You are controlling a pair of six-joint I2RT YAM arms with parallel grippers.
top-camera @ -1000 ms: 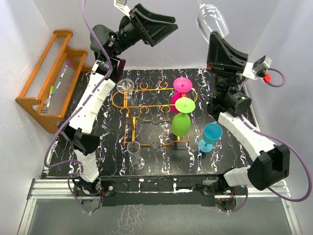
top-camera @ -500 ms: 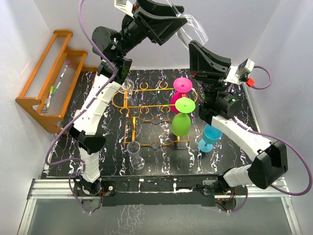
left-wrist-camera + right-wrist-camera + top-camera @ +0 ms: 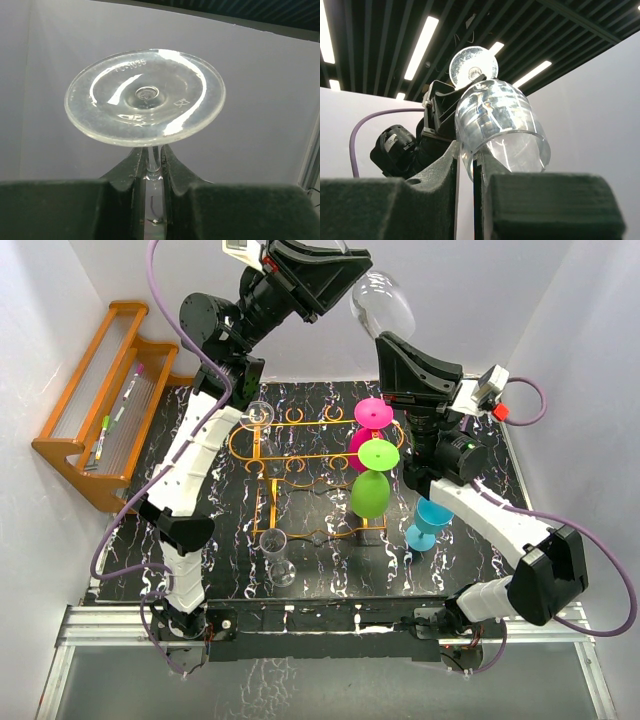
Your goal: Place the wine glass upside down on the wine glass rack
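I have the wine glass (image 3: 382,302) high at the upper centre of the top view, well above the wine glass rack (image 3: 300,457), with its stem clamped by the left gripper (image 3: 152,166) and its bowl rim pinched by the right gripper (image 3: 468,165).

We record only faint moulded lettering and a small moulded mark on the foot of the clear wine glass (image 3: 145,95) in the left wrist view, both too indistinct to read reliably.
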